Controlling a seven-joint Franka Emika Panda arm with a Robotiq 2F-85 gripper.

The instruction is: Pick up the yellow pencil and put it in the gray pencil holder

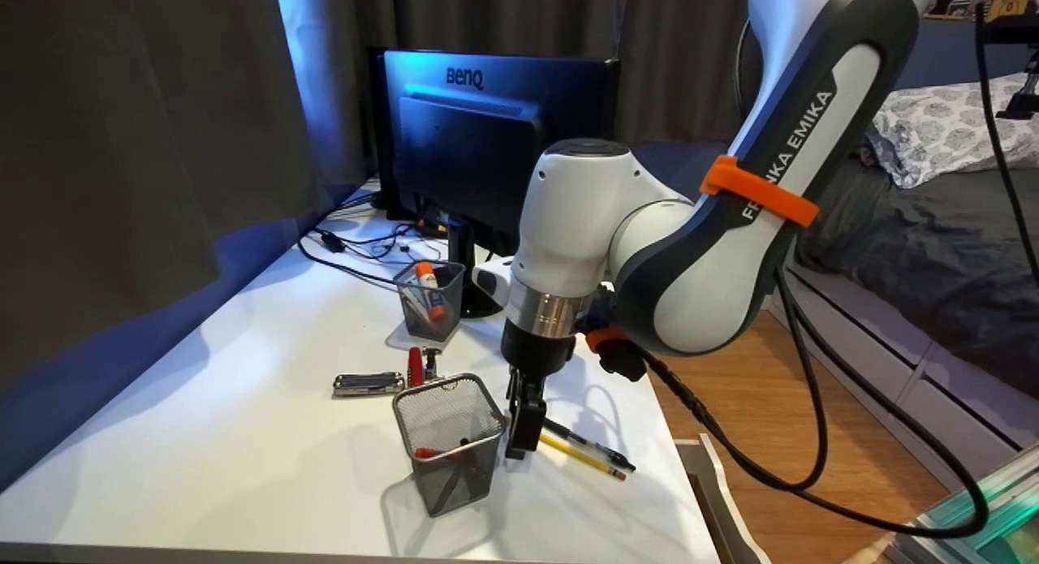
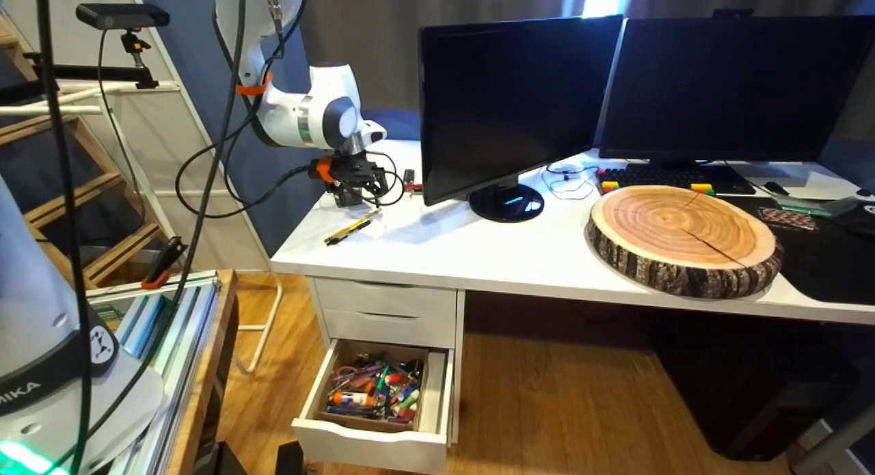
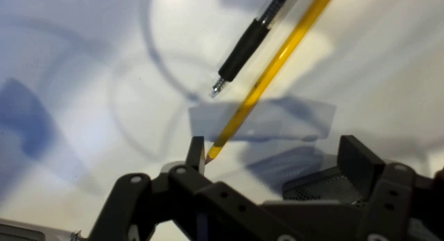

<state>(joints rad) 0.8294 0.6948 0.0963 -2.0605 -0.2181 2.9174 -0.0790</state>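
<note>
A: Where is the yellow pencil (image 3: 267, 75)?

B: Lying on the table (image 1: 284, 434) by the gripper (image 3: 272, 144), the black pen (image 3: 244, 50) just beside it. The wrist view crops the pencil's rear end; the reddish eraser (image 1: 620, 475) shows in an exterior view, where the jaws in turn cover the pointed end.

A: And the jaws themselves?

B: Spread wide, going by the wrist view, with the pencil's tip close to the inner face of the jaw on that view's left. Whether the two touch is hard to say. Both exterior views show the gap poorly.

A: And the gray pencil holder (image 1: 483, 476)?

B: It stands on the table just beside the jaws, its mesh blurring the slim things (image 1: 449, 487) inside, one of them red-ended. Its rim hides the foot of a red object (image 1: 416, 368) behind it. In the wrist view only a piece of dark mesh shows, partly covered by the other jaw.

A: What else is partly lost?

B: The smaller cup (image 1: 422, 329) stands behind, apart from the holder, and its mesh veils the lower half of an orange-ended glue stick (image 1: 430, 288). In an exterior view the monitor (image 2: 519, 106) blocks part of the table.
</note>
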